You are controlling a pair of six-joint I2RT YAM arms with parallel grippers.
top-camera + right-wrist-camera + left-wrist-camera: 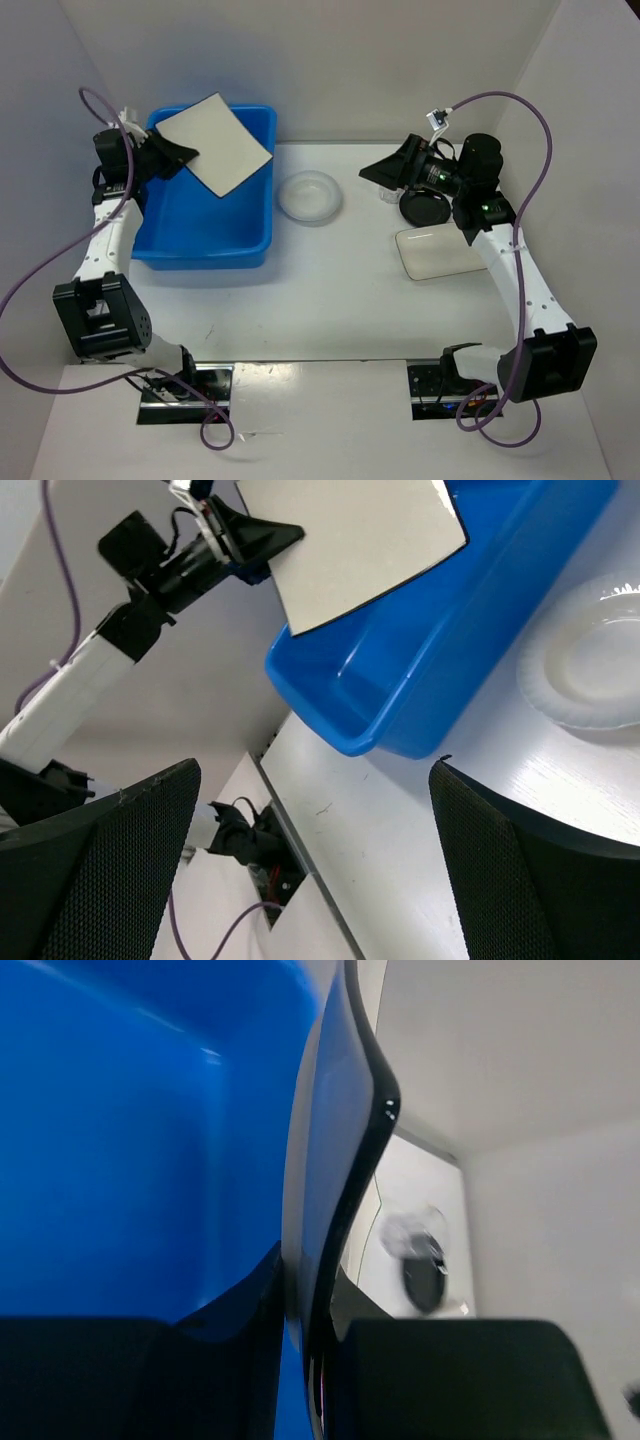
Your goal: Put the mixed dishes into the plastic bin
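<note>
Plastic bin (200,255), bright blue, sits in the upper left of the top view on the white counter (330,300). The left tool (185,155) is clamped on the left edge of the large squarish white plate (218,145), which hangs tilted over the bin's far half, its right corner reaching the bin's right rim. The left wrist view shows that plate edge-on, its thin dark edge running up between the two fingers, with the blue inside of the bin filling the left of the frame. The round white shallow dish (310,195) rests on the counter just right of the bin, apart from it. At the right of the top view the round black bowl (425,208) sits just above the white rectangular tray (440,255). The right tool (375,170) hovers near the bowl's upper left, its fingers spread wide apart with nothing between them.
</note>
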